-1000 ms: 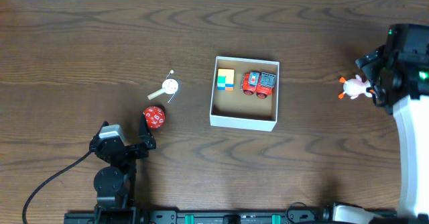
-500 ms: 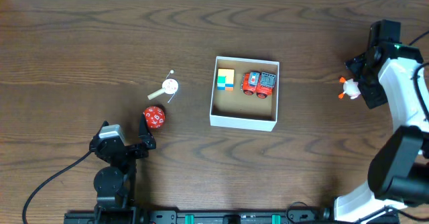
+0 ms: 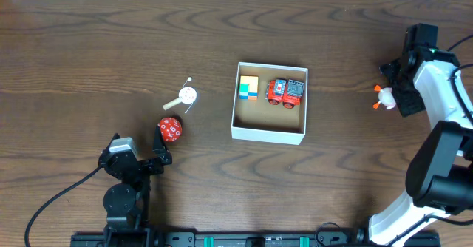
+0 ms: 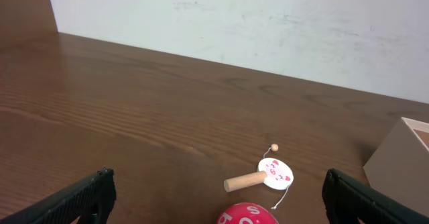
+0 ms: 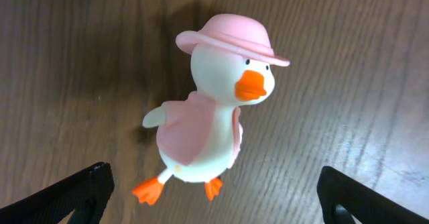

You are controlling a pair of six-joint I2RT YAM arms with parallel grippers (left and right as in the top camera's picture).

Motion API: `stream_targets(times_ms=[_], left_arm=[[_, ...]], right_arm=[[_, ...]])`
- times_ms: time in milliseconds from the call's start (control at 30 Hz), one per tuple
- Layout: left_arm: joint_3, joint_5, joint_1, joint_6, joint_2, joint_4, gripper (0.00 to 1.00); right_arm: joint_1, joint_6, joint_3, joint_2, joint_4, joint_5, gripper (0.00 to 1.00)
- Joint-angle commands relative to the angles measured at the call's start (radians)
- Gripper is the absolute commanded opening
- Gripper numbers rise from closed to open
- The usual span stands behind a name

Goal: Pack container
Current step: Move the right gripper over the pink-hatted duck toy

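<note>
Right fingers (image 5: 74,190) spread wide, empty, straddling duck (image 5: 208,123) at right edge of overhead view. Best bet: lower straight, close across pink body, not hat or feet; rounded toy could slip.

Left fingers (image 4: 80,197) wide open, empty, lower left.

Container (image 3: 268,134) mid-desk (image 3: 332,173).

Count: one red die (image 3: 170,129), one rattle drum (image 3: 186,95), one container holding one block (image 3: 248,87) and one truck (image 3: 285,92); one duck outside.
</note>
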Motion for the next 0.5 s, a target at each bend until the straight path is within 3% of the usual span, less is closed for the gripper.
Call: stream_targets(times_ms=[0,467], left_arm=[[-0.021,-0.011,0.005,-0.002,0.001,-0.037,0.98],[-0.021,-0.011,0.005,-0.002,0.001,-0.037,0.98]], right_arm=[[-0.012,0.038,-0.007,0.03,0.018,0.008,0.99],[-0.024,0.037,-0.008,0.126,0.083,0.005,0.99]])
